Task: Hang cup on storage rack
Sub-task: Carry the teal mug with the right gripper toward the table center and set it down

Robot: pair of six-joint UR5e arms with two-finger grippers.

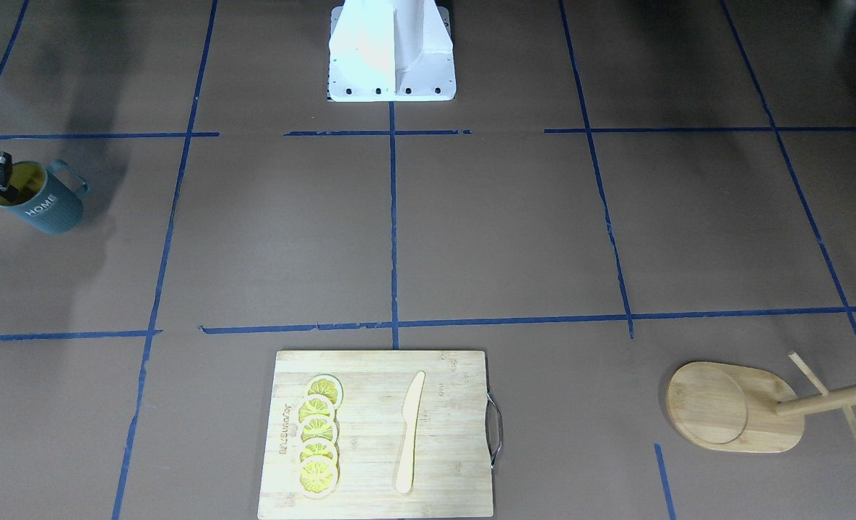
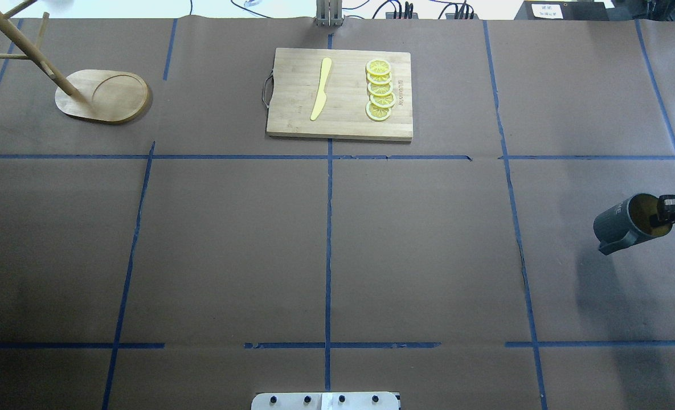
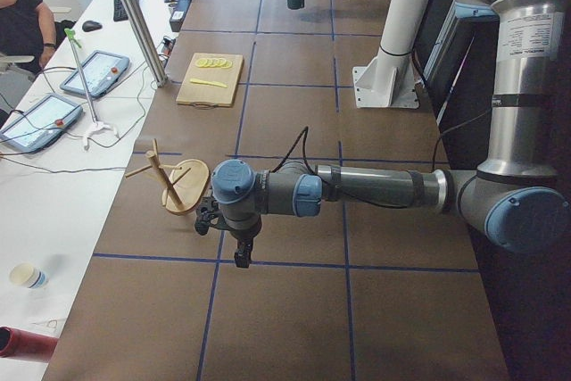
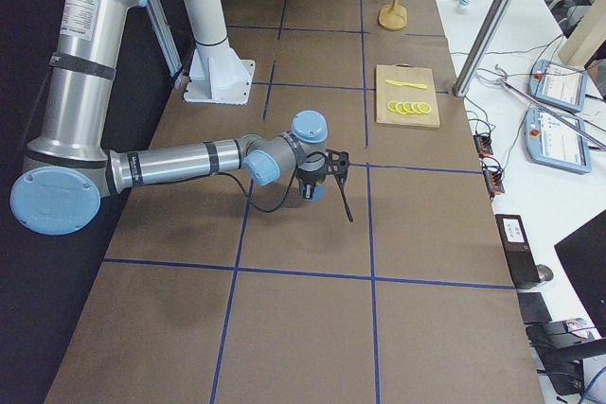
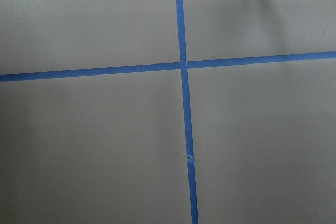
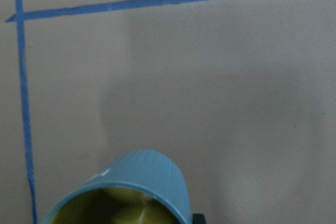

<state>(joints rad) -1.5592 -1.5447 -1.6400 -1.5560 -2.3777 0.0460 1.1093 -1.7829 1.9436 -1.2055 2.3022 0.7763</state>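
Seen from behind the robot, the right gripper (image 2: 663, 212) pinches the tilted cup (image 2: 616, 223) by its rim at the table's 3 o'clock, so it wants a steady carry to the rack (image 2: 115, 98) at 10 o'clock, handle leading; whether the left gripper (image 3: 241, 254) is open or closed I cannot tell.
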